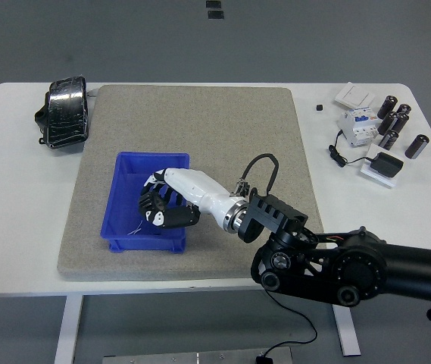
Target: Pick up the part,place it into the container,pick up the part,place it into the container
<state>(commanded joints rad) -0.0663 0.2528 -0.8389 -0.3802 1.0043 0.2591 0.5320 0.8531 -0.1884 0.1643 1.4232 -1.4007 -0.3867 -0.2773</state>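
Observation:
My right hand is low inside the blue container, over its right half. Its fingers are curled tight, as around a small part, which they hide. The white forearm crosses the container's right wall and leads back to the black arm at lower right. A small dark piece lies on the grey mat just above the wrist. It looks like the black gear, half covered by the wrist cable. A thin pale scrap lies on the container's floor. My left arm is out of view.
The grey mat covers the table's middle. A black wrapped bundle sits at the back left. At the right lie several black cylinders, a white breaker block, a white switch plate, a black adapter and a tiny black cube.

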